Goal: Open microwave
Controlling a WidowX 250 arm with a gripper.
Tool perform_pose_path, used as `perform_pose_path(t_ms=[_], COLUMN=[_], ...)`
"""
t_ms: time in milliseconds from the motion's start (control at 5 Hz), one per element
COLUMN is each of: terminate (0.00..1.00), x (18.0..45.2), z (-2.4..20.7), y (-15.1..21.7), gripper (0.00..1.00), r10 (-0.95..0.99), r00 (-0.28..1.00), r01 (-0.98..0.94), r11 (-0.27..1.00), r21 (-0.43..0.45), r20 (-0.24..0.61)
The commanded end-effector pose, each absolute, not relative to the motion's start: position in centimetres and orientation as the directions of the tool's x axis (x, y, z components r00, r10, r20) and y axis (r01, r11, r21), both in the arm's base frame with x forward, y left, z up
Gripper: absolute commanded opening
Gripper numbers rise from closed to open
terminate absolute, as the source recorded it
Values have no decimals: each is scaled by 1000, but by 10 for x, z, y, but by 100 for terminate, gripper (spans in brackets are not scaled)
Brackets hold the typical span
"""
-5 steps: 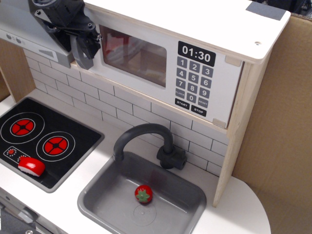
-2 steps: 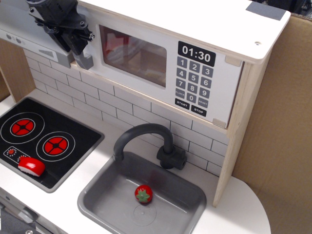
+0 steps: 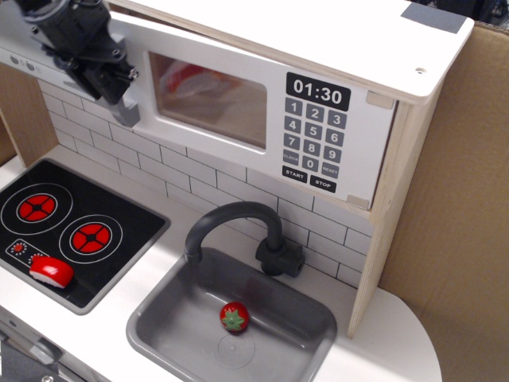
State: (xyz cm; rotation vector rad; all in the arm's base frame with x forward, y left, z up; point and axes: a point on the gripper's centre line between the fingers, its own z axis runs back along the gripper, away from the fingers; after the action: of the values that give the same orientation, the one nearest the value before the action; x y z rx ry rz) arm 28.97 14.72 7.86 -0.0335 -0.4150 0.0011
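Observation:
The white toy microwave [image 3: 362, 131] sits in the upper shelf, with a black clock display [image 3: 318, 93] and a grey keypad [image 3: 312, 139]. Its door [image 3: 211, 99] with the clear window stands slightly ajar, its left edge swung out from the cabinet. The grey vertical bar handle [image 3: 130, 109] is at the door's left edge. My black gripper [image 3: 107, 76] is at the top left, shut on the upper part of the handle; only the handle's lower end shows.
A grey extractor hood [image 3: 20, 44] is behind the gripper at the left. Below are a black hob [image 3: 87, 203] with a red and white toy [image 3: 52, 272], a dark faucet [image 3: 238, 215] and a grey sink [image 3: 155, 318] holding a strawberry [image 3: 234, 317]. A cardboard wall [image 3: 461, 199] stands at the right.
My gripper has moved left and toward the camera with the handle in it. The microwave door has swung out from flush to slightly ajar.

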Motion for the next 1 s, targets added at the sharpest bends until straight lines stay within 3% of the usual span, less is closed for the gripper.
perform_pose_path(t_ms=[0,200,400,800], terminate=[0,0,0,0], x=[232,208,208,282], z=[98,124,153,184], y=[132,123,114,135], gripper=[100,100,100,100], r10=[-86,-105,-84,170], r00=[918,946,961,932], r01=[85,132,129,-109], r11=[996,989,979,973], r21=[19,-71,-158,-201], r20=[387,307,264,319])
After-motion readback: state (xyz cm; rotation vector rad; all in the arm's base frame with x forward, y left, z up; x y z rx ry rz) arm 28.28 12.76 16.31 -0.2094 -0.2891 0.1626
